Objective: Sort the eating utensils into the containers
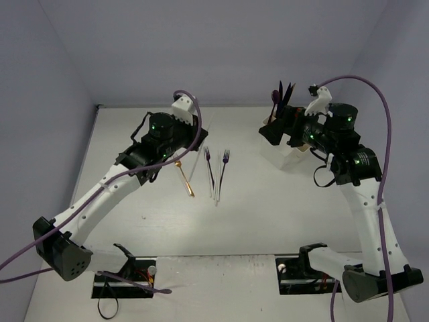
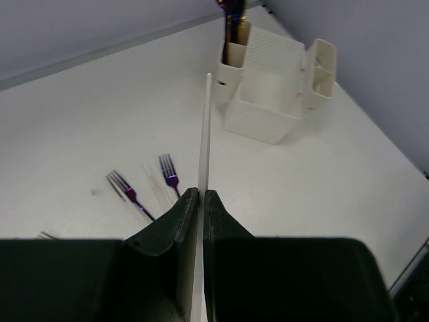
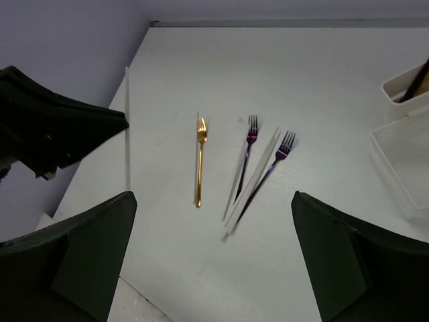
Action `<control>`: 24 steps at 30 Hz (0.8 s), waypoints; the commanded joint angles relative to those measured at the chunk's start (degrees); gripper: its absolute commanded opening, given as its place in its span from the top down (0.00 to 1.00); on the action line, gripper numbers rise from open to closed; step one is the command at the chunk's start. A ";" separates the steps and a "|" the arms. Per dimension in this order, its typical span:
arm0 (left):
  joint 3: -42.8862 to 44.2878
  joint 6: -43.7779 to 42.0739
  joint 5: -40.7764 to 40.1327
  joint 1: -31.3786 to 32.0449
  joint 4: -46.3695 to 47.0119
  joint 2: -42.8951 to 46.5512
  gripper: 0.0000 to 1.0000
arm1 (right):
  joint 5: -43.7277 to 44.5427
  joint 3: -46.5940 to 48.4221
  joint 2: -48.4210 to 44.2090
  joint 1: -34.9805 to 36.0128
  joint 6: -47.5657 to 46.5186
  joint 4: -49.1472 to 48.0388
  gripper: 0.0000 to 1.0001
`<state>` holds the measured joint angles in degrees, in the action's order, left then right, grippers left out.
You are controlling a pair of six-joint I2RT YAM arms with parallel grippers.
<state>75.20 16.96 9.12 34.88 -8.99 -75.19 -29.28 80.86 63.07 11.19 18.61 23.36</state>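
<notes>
White plastic utensil (image 2: pixel 205 127): pinched edge-on in my left gripper (image 2: pixel 201 196), off the table, tip aimed at the organizer (image 2: pixel 261 124) but well short of it. I judge it light, thin, slick and a bit flexible, so take it mid-shaft, flat sides against the pads. Right gripper (image 3: pixel 214 265) gapes empty near the organizer, with the gold fork (image 3: pixel 200 161) and purple forks (image 3: pixel 249 144) well apart from it.

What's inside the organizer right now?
In the left wrist view, purple-blue and gold utensils stand in the left cup of the organizer. The middle tray looks empty as far as it shows; its floor and the right cup's inside are hidden by their walls.
</notes>
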 commanded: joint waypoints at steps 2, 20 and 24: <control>4.12 -1.46 0.51 6.82 5.74 2.27 1.00 | -0.29 5.48 3.88 5.84 1.97 -5.53 0.03; 8.48 -1.75 -2.37 15.92 9.04 -2.43 1.00 | 3.22 2.59 7.95 11.53 6.97 -15.75 0.39; 9.06 -1.58 -3.38 16.01 10.81 -3.33 1.00 | 3.27 1.41 8.04 11.78 7.58 -16.24 0.45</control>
<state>80.38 16.03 7.17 50.57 -4.96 -78.87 -26.35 83.01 70.97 22.44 24.92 12.84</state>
